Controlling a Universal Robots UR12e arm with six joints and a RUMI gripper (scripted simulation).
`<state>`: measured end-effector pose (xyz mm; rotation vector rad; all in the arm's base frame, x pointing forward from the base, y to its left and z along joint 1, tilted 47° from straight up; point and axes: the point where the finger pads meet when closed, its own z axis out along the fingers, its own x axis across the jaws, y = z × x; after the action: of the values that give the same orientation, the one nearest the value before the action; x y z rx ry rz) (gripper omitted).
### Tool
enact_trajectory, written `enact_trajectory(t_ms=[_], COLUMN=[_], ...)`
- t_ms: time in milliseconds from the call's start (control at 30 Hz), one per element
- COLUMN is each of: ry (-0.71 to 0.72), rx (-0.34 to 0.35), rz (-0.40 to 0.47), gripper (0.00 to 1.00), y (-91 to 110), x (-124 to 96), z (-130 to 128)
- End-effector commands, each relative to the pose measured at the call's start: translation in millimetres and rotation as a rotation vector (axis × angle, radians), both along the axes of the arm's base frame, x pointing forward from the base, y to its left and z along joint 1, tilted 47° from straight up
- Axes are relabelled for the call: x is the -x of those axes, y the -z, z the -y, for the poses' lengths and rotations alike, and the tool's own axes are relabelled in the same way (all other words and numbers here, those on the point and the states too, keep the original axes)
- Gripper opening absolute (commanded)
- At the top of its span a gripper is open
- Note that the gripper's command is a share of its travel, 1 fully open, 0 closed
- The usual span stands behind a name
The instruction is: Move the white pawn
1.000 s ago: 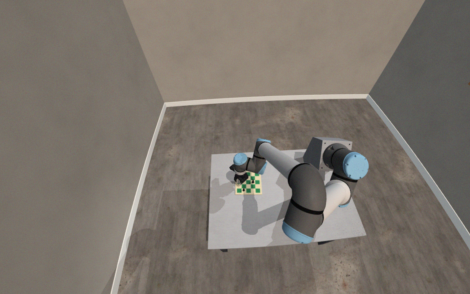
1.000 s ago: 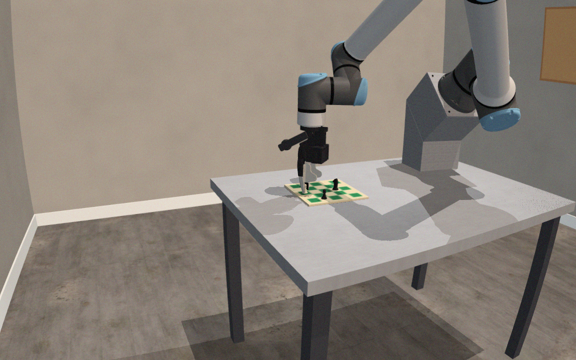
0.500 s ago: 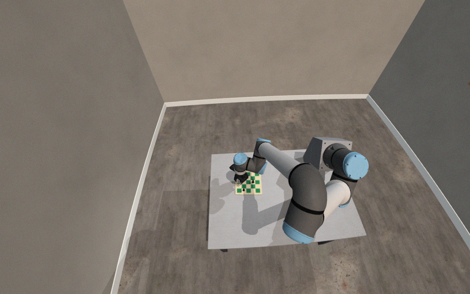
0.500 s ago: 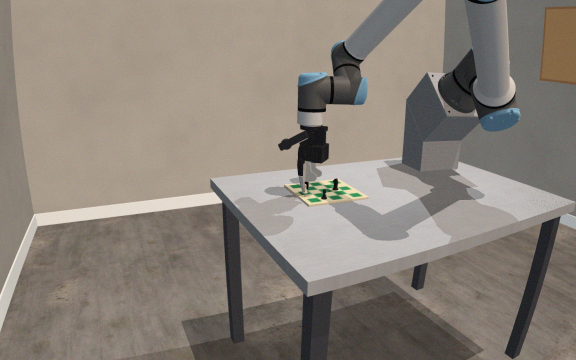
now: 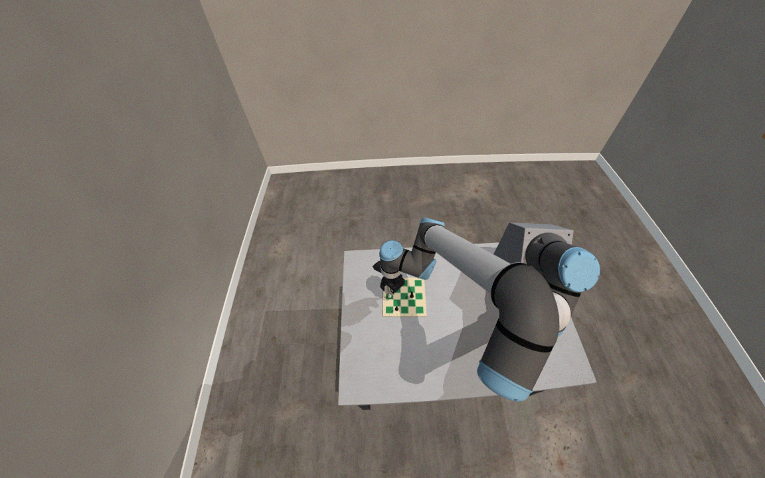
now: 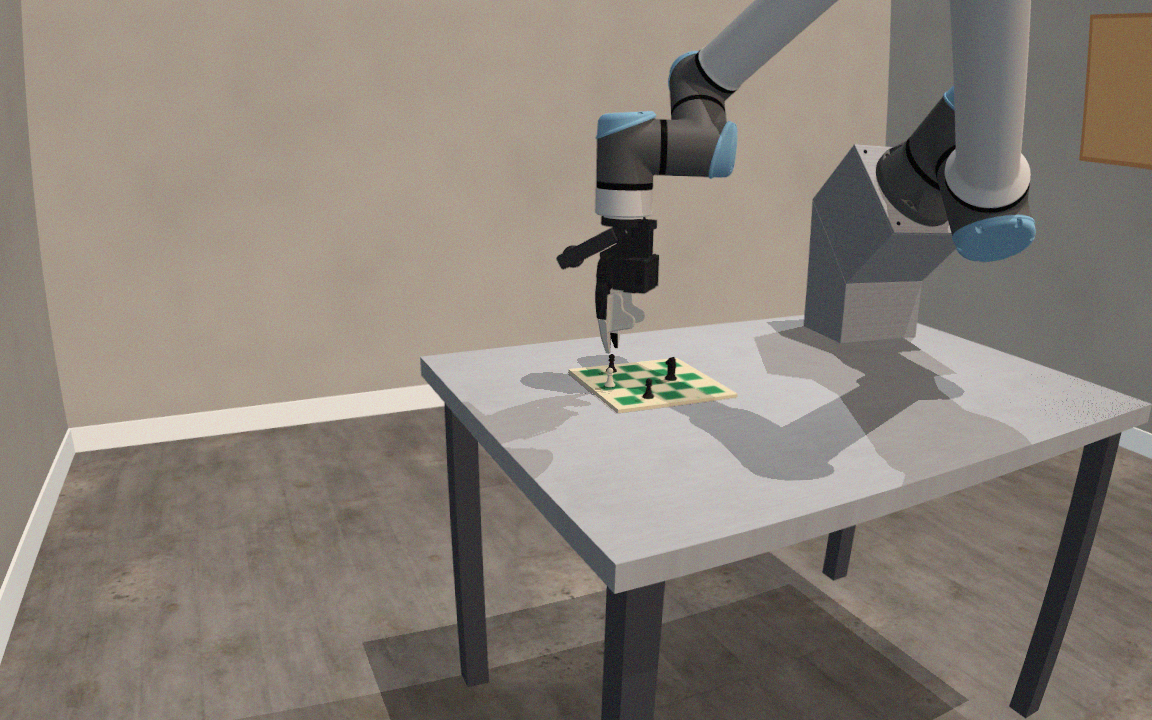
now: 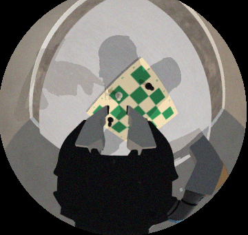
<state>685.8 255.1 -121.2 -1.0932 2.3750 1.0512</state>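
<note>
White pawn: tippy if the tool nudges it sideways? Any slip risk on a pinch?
The white pawn looks slim and tall over a small base, so a sideways nudge would probably tip it rather than slide it. Its top looks rounded, so the open tool may slip if it pinches high. A black piece stands close; a topple could hit it.

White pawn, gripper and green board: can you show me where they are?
white pawn (image 7: pixel 119 96), wrist view, on its rounded top.
gripper (image 6: pixel 613 343), exterior view, midway between its fingertips, above the board.
green board (image 6: pixel 712 391), exterior view, on its cream right edge.

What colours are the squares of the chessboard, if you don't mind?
Green and cream squares on the chessboard, clearest in the wrist view.
</note>
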Motion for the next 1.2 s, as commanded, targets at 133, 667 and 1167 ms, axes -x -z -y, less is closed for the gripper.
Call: enact_trajectory(t_ms=[133,667,1167], ry=[-0.001,-0.001,-0.001], rx=[0.000,0.000,0.000], rz=[0.000,0.000,0.000], gripper=[0.20,1.00,1.00], y=[-21,-24,-25], x=[-1,-1,-1], z=[23,26,27])
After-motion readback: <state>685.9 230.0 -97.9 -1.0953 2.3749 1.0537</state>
